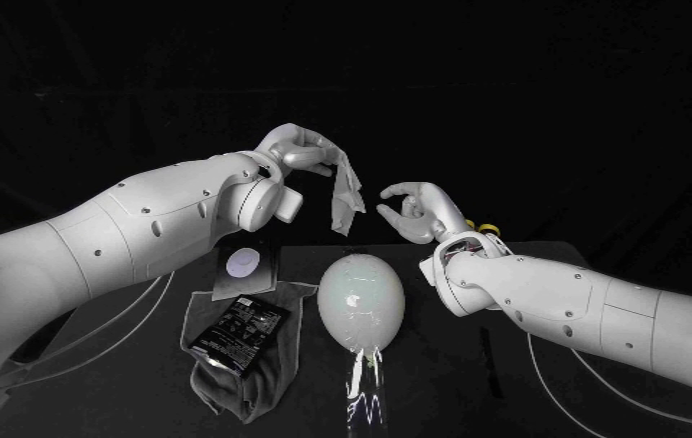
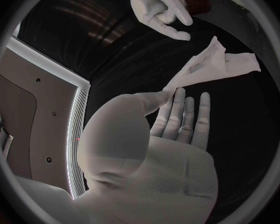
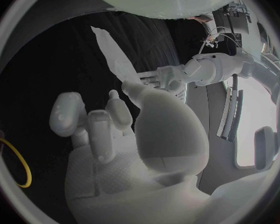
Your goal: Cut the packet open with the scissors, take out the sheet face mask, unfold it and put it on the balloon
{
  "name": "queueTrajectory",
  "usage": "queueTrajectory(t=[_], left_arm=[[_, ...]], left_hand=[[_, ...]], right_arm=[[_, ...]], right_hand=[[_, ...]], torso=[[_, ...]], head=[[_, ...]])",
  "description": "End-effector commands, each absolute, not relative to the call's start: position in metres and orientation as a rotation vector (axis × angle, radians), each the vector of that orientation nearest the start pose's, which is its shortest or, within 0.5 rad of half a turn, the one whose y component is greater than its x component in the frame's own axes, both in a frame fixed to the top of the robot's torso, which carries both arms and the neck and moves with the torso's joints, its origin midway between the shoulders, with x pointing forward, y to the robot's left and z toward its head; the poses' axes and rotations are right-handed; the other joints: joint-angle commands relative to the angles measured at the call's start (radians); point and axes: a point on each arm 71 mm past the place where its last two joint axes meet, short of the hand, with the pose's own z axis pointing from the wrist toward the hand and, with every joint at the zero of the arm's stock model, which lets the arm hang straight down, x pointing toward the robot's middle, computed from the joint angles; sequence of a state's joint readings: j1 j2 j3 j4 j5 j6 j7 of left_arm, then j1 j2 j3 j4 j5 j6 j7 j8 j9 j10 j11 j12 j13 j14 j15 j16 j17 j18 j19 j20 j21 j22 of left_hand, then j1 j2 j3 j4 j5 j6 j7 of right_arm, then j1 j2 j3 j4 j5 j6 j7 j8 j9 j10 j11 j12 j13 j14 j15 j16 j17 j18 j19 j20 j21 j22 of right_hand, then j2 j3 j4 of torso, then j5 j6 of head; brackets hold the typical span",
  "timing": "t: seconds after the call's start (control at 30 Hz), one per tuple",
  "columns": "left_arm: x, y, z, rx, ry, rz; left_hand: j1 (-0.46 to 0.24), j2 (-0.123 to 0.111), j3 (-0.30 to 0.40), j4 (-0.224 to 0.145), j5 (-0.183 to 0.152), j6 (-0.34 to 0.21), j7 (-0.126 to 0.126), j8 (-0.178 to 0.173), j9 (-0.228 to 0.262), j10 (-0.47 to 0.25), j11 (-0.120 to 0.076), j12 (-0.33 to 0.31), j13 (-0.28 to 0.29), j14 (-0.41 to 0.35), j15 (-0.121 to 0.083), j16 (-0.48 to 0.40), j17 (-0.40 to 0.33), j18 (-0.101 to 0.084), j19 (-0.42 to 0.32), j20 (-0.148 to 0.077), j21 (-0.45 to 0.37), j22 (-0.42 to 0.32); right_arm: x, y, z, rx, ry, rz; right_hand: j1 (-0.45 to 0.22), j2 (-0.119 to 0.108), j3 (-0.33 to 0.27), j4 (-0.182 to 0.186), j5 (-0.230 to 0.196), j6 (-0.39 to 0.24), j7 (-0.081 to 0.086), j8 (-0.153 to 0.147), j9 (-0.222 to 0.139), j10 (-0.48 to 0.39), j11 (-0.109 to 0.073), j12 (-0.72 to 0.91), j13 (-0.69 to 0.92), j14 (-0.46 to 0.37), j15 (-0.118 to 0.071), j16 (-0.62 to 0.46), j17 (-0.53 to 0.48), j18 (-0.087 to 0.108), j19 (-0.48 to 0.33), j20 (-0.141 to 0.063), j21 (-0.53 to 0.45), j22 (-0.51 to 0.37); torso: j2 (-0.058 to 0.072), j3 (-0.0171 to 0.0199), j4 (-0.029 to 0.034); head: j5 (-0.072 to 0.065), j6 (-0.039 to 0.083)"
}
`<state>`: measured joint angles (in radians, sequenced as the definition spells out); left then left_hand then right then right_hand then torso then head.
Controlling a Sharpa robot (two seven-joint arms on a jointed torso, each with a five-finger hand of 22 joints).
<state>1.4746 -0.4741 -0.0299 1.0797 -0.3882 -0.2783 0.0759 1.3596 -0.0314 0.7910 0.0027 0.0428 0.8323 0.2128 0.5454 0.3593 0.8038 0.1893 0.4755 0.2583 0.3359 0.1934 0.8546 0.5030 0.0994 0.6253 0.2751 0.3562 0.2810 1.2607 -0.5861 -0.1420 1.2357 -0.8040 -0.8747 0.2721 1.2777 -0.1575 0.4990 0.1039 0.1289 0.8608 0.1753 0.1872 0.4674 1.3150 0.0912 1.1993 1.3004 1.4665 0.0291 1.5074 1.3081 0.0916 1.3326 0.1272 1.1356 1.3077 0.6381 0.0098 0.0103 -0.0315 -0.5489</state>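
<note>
My left hand [image 1: 300,151] is raised above the table and pinches the top of the white sheet mask [image 1: 346,194], which hangs down still partly folded. In the left wrist view the mask [image 2: 210,64] sticks out from between the thumb and a finger of the left hand [image 2: 177,120]. My right hand [image 1: 417,212] hovers just right of the mask's lower end, fingers apart and holding nothing. The right wrist view shows the right hand [image 3: 105,127] a little short of the mask [image 3: 114,55]. The pale balloon [image 1: 361,298] lies on the table below both hands. The black packet [image 1: 238,333] lies on a grey cloth [image 1: 257,383].
A grey square pad with a white disc [image 1: 244,262] sits left of the balloon. Something yellow [image 1: 488,227] shows behind my right wrist, seen as a yellow ring [image 3: 17,164] in the right wrist view. A thin dark object [image 1: 488,358] lies on the table at the right.
</note>
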Motion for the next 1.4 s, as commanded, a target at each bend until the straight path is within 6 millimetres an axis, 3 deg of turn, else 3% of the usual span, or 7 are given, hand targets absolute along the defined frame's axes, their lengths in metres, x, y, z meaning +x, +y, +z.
queueTrajectory(t=[0.03,0.17,0.37,0.57,0.73,0.97,1.4], left_arm=[[0.594,0.139,-0.054,-0.678,1.503,-1.246],[0.594,0.139,-0.054,-0.677,1.508,-1.246],[0.593,0.138,-0.055,-0.675,1.514,-1.249],[0.593,0.137,-0.055,-0.673,1.518,-1.251],[0.593,0.137,-0.055,-0.671,1.520,-1.254],[0.591,0.134,-0.055,-0.662,1.531,-1.264],[0.586,0.130,-0.055,-0.631,1.550,-1.272]], left_hand=[[0.002,-0.006,0.008,0.000,0.007,0.008,0.003,0.004,0.140,-0.009,-0.001,0.006,-0.001,-0.005,0.000,0.004,-0.002,-0.008,-0.009,-0.001,0.004,0.002],[0.000,-0.007,0.012,0.000,0.007,0.008,0.003,0.005,0.141,-0.009,-0.001,0.009,-0.001,-0.005,0.000,0.006,-0.004,-0.008,-0.010,-0.001,0.007,0.004],[0.000,-0.007,0.012,0.000,0.007,0.008,0.003,0.005,0.141,-0.009,-0.001,0.009,-0.001,-0.005,0.000,0.006,-0.004,-0.008,-0.010,-0.001,0.007,0.004],[-0.003,-0.009,0.017,-0.001,0.007,0.008,0.004,0.005,0.141,-0.011,-0.001,0.013,-0.002,-0.006,0.001,0.010,-0.007,-0.008,-0.012,-0.001,0.011,0.007],[-0.003,-0.009,0.017,-0.001,0.007,0.008,0.004,0.005,0.141,-0.011,-0.001,0.013,-0.002,-0.006,0.001,0.010,-0.007,-0.008,-0.012,-0.001,0.011,0.007],[-0.003,-0.009,0.017,-0.001,0.007,0.008,0.004,0.005,0.141,-0.011,-0.001,0.013,-0.002,-0.006,0.001,0.010,-0.007,-0.008,-0.012,-0.001,0.011,0.007],[-0.005,-0.010,0.019,-0.002,0.007,0.007,0.004,0.006,0.142,-0.012,-0.001,0.016,-0.002,-0.006,0.000,0.012,-0.009,-0.008,-0.014,-0.001,0.013,0.009]], right_arm=[[0.530,-0.164,-0.162,0.315,1.114,0.907],[0.529,-0.152,-0.163,0.305,1.148,0.892],[0.533,-0.145,-0.165,0.324,1.171,0.829],[0.537,-0.140,-0.168,0.351,1.212,0.778],[0.537,-0.133,-0.170,0.350,1.239,0.756],[0.540,-0.133,-0.170,0.365,1.218,0.709],[0.545,-0.133,-0.170,0.361,1.211,0.677]], right_hand=[[-0.006,-0.016,-0.016,0.003,-0.008,0.009,0.000,-0.005,-0.001,0.008,-0.001,0.004,0.001,0.056,-0.006,0.006,0.155,-0.001,0.008,0.002,-0.002,0.141],[-0.037,-0.044,-0.062,0.027,-0.029,0.004,-0.001,-0.013,-0.004,-0.015,0.000,-0.018,-0.021,0.050,-0.005,0.000,0.144,0.004,-0.006,0.002,-0.028,0.134],[-0.053,-0.052,-0.103,0.053,-0.042,0.001,-0.002,-0.014,-0.002,-0.047,0.001,-0.046,-0.049,0.036,-0.004,-0.011,0.121,0.014,-0.036,0.003,-0.082,0.120],[-0.049,-0.055,-0.128,0.067,-0.040,-0.005,0.001,-0.014,0.000,-0.087,0.004,-0.083,-0.083,0.020,-0.001,-0.024,0.096,0.022,-0.063,0.006,-0.128,0.107],[-0.049,-0.063,-0.157,0.079,-0.042,0.000,0.000,-0.005,0.006,-0.102,0.004,-0.091,-0.096,0.014,0.000,-0.027,0.089,0.025,-0.072,0.007,-0.143,0.104],[-0.021,-0.044,-0.188,0.099,-0.026,0.040,-0.018,0.040,0.027,-0.076,-0.012,-0.055,-0.089,0.028,-0.013,-0.013,0.109,0.017,-0.042,-0.002,-0.101,0.116],[0.007,-0.036,-0.228,0.120,-0.036,0.078,-0.040,0.113,0.058,-0.047,-0.031,-0.021,-0.081,0.043,-0.030,0.000,0.130,0.009,-0.012,-0.017,-0.060,0.129]], torso=[[0.000,-0.0023,-0.0004],[0.001,-0.0015,0.0014],[0.002,-0.0013,0.0035],[0.001,-0.0021,-0.0003],[-0.001,0.0004,-0.0005],[0.000,-0.0002,-0.0006],[0.000,-0.0004,0.0003]], head=[[-0.002,-0.001],[-0.004,0.000],[-0.005,0.000],[-0.003,-0.002],[-0.002,-0.002],[-0.003,-0.002],[-0.005,-0.004]])
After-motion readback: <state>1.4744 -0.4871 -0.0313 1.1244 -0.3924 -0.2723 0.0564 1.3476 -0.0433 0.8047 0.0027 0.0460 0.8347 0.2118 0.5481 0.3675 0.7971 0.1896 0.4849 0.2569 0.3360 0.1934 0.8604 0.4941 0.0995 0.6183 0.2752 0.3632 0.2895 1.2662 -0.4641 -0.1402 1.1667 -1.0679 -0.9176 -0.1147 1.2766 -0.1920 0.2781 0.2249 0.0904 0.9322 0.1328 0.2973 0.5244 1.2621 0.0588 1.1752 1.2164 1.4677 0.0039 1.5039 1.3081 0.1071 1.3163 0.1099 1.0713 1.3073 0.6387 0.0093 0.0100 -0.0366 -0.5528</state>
